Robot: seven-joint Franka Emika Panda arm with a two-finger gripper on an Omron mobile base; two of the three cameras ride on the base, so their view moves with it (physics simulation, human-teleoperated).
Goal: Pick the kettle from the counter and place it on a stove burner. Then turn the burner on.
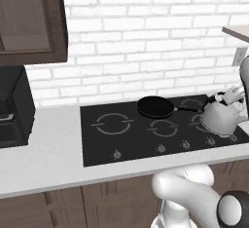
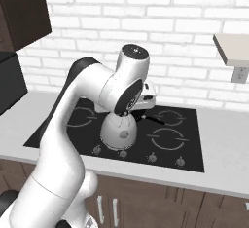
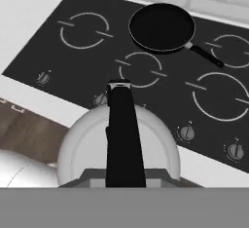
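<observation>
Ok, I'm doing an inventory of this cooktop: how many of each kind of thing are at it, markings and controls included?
Kettle: 1
Pan: 1
Rings in sight: 4
Knobs: 5
Total: 11

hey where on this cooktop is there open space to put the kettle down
Free: the left ring of the cooktop, bordered by counter; the small middle ring; the wide right ring. Crowded: the back middle, under the frying pan, and the front knob row below the kettle.
</observation>
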